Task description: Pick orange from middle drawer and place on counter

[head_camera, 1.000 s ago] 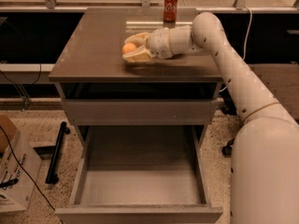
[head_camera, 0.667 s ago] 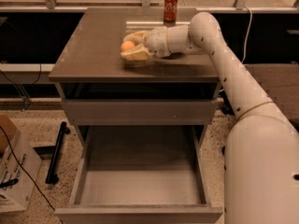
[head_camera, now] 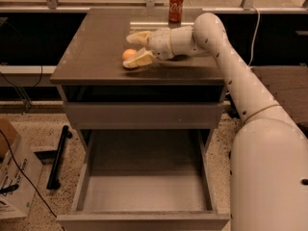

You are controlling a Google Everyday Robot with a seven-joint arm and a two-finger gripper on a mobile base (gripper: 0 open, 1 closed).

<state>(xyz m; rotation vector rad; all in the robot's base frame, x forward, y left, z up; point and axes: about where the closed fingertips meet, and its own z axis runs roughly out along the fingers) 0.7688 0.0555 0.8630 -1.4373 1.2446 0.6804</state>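
Observation:
The orange [head_camera: 128, 54] rests on the counter [head_camera: 91, 52], left of the middle. My gripper [head_camera: 128, 51] reaches in from the right, low over the counter, and is open. Its upper finger [head_camera: 139, 36] stands clear of the orange, and its lower finger [head_camera: 138, 60] lies right beside it. The middle drawer [head_camera: 144, 191] is pulled fully out below the cabinet, and its grey floor is bare.
A red soda can [head_camera: 176, 6] stands at the counter's back edge. A shallower grey drawer front [head_camera: 144, 115] is closed under the counter. A cardboard box [head_camera: 12, 182] and a black bar [head_camera: 58, 157] lie on the floor to the left. My arm [head_camera: 240, 85] spans the right side.
The fingers have spread apart. The orange, held between them before, now sits on the counter beside the lower finger.

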